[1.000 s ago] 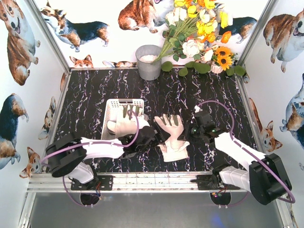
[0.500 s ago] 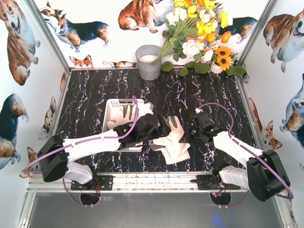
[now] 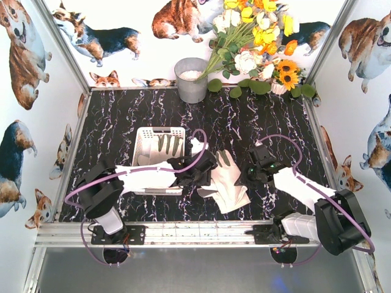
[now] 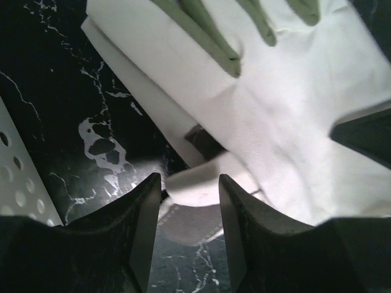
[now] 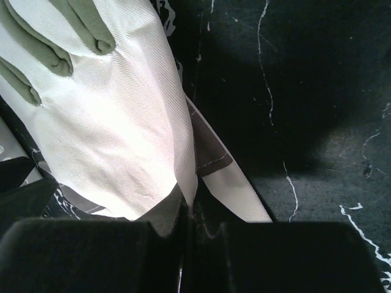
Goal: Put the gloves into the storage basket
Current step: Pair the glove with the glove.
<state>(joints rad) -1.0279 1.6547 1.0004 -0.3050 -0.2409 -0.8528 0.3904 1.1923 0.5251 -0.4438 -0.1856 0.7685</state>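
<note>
While at least 1 glove (image 3: 166,144) already lies in the storage basket (image 3: 142,135), 2 overlapping gloves (image 3: 232,188) lie on the table (image 3: 122,116) just right of it — left gripper (image 3: 206,175) with jaws apart astride a fold, right gripper (image 3: 249,175) pinched on an edge.

Robot test booth: corgi-print walls (image 3: 43,131), aluminium frame (image 3: 195,234).

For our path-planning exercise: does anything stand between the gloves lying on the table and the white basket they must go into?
Nothing visible does, apart from the left fingers, which straddle the gloves at their basket-side edge. Only a strip of dark table separates them from the storage basket, whose top is open; one glove already lies inside.
</note>
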